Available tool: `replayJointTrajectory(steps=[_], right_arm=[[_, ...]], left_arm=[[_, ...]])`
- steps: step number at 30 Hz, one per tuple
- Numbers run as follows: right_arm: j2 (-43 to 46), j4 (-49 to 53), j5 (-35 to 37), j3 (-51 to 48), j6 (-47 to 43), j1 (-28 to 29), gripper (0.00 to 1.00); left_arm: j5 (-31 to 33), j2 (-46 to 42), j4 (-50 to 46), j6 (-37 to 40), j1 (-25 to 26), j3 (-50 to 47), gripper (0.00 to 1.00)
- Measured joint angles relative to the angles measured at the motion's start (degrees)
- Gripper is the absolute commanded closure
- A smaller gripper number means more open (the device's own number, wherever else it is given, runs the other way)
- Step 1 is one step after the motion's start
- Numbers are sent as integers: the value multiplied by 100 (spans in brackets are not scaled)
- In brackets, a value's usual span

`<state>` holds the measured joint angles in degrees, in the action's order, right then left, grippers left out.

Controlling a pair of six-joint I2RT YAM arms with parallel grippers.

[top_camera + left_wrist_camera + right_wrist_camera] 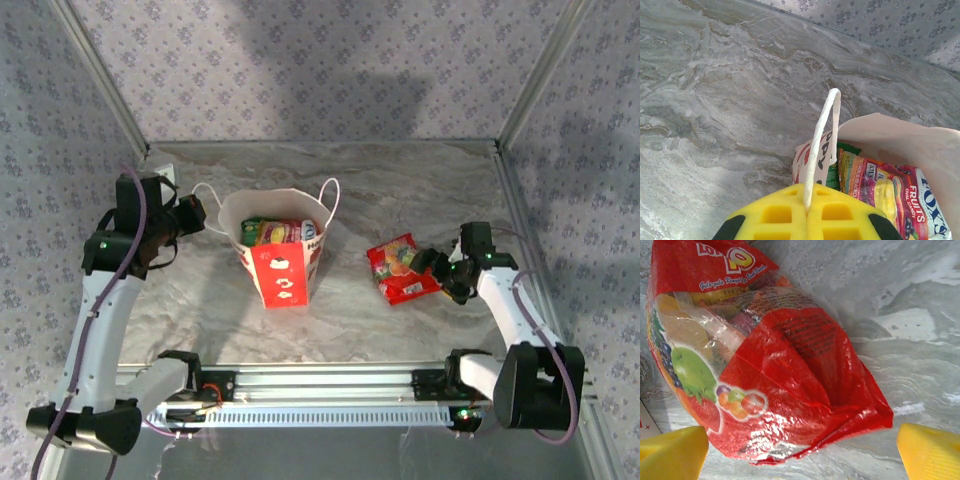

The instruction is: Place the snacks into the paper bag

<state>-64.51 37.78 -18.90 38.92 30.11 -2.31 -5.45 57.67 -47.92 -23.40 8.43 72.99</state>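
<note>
The white and red paper bag (282,262) stands upright left of the table's centre with its mouth open. Several snacks (272,232) lie inside it; the left wrist view shows a pink-purple packet (880,187) and a green one (833,175). My left gripper (196,214) is shut on the bag's left white cord handle (822,135), which is pinched between the yellow pads (775,215). A red fruit-print packet (402,268) lies flat on the table to the right. My right gripper (441,268) is open at its right end, one yellow fingertip (675,455) on each side of the packet (775,365).
Metal frame posts (525,85) and patterned cloth walls close in the back and sides. A metal rail (330,385) runs along the near edge between the arm bases. Bare marble tabletop (420,190) lies behind and between the bag and the red packet.
</note>
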Motion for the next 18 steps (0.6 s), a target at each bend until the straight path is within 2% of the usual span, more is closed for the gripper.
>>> replayJointTrajectory(steps=[11,18], right_arm=[[-595,-507,-260,-122,-55,-35,0],[-341,-240,-146,-122,-149,-35,0]], left_arm=[[22,33,7,-2,0,0,98],[42,63,9,-2,0,0,98]])
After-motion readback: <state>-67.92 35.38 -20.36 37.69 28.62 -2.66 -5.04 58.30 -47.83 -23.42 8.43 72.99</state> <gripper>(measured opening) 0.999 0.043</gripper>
